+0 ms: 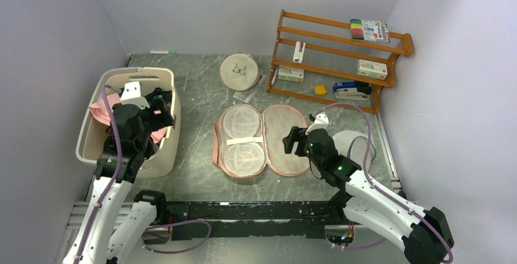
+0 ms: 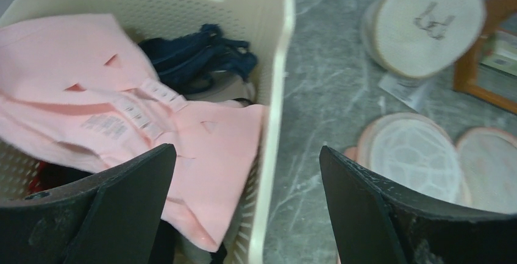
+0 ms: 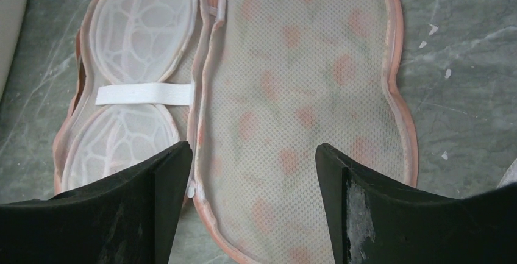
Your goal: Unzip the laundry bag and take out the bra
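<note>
Left gripper (image 2: 247,154) is held wide open and empty over the basket (image 1: 141,71), seemingly to leave the pink bra (image 2: 91,93) inside. Right gripper (image 3: 253,148), likewise open, is poised over the unzipped laundry bag (image 3: 292,93) beside the basket.

1. The laundry bag (image 3: 299,111) lies spread flat on the grey marbled tabletop (image 3: 463,93), its two peanut-shaped halves side by side and joined along the middle seam.
2. The right half shows pale mesh lining, with reddish print blotches coming through it and a peach-pink rim around it.
3. The left half holds two white mesh domes (image 3: 143,23), one above the other, with a flat white strap (image 3: 146,94) across the waist between them.
4. The right claw (image 3: 253,154) hangs over the bag's right half, its black fingers (image 3: 158,203) wide apart with nothing between them.
</note>
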Action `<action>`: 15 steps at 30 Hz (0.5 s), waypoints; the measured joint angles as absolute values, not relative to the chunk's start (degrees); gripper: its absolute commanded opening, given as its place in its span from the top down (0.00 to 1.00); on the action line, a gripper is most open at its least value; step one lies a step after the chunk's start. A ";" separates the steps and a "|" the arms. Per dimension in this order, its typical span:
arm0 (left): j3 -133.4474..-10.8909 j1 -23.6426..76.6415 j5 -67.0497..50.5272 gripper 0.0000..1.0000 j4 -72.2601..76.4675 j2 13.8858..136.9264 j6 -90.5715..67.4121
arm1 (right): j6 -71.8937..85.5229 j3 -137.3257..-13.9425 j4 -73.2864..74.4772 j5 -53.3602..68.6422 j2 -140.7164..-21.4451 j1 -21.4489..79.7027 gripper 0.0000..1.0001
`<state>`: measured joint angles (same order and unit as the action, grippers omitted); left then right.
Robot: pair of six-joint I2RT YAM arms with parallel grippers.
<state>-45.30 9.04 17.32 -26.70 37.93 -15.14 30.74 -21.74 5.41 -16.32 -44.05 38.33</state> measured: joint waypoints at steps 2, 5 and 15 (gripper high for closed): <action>-45.25 9.04 13.30 0.00 -25.82 36.49 -14.24 | 31.35 -21.74 5.41 -16.58 -44.93 38.33 0.23; -45.23 9.06 6.96 0.00 -24.08 35.07 -12.80 | 32.23 -21.74 5.41 -17.39 -46.17 38.33 0.21; -45.41 9.10 -11.53 0.01 -16.75 38.79 -19.27 | 34.52 -22.46 4.12 -22.50 -48.86 38.15 0.10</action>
